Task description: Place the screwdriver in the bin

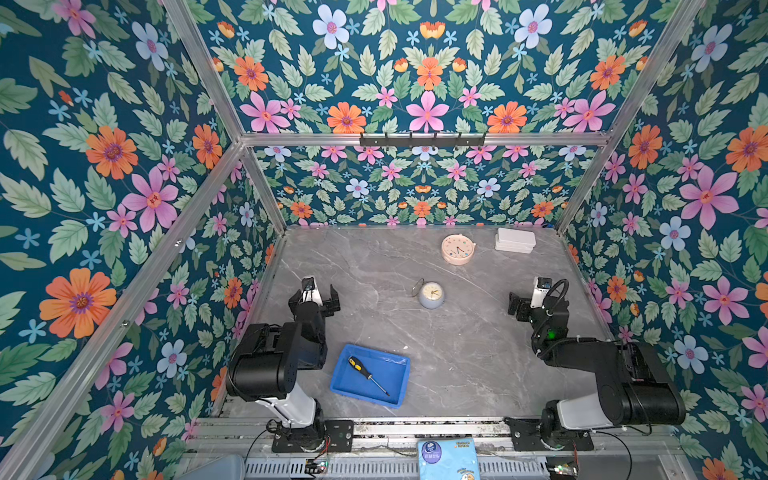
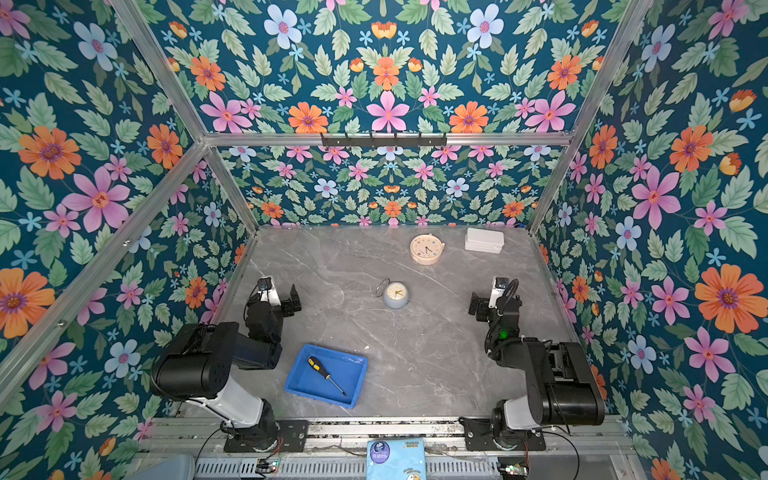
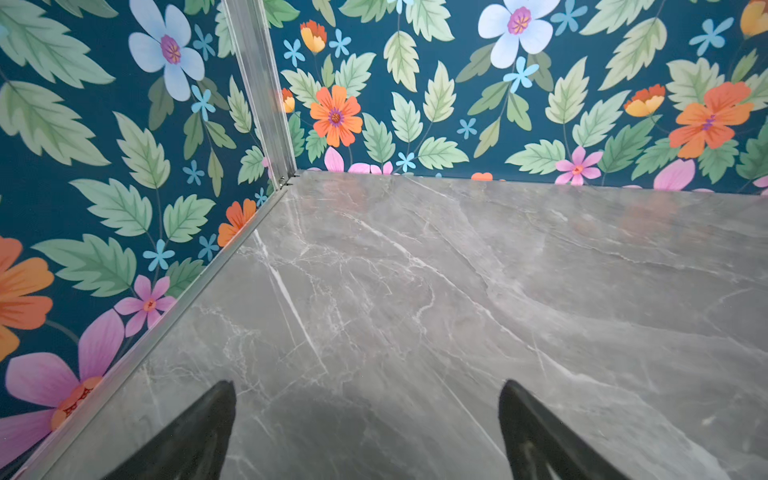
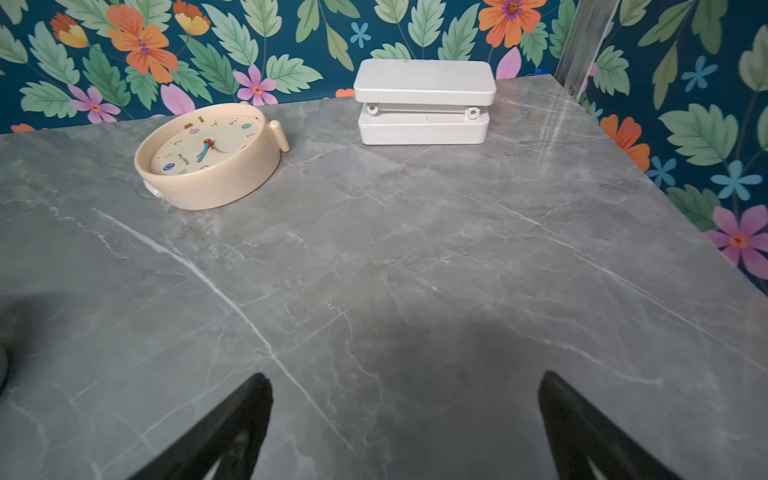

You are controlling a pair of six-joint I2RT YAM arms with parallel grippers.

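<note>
In both top views we see the screwdriver (image 1: 368, 375) lying diagonally on the floor of the blue bin (image 1: 374, 349), low in the frame and left of centre, handle toward the upper left, tip toward the lower right, touched by neither arm. The left gripper (image 1: 314, 298) hangs above the bin in the picture, jaws spread wide and empty; the right gripper (image 1: 524, 305) sits at mid-right, also wide and empty, with a small blue-grey clock (image 1: 431, 295) between them. We judge the task done. The main risk is the left arm's dark elbow, just beside the bin's left wall: a careless swing could shove the tray or tip the tool out. In the left wrist view, the two black fingers (image 3: 199, 432) stand far apart at the bottom edge over bare marble table (image 3: 457, 291); bin and screwdriver are out of frame. In the right wrist view, the jaws gape likewise, nothing between them; a cream clock (image 4: 208, 162) sits upper left and a white lidded box (image 4: 424, 104) upper centre, both well clear.
</note>
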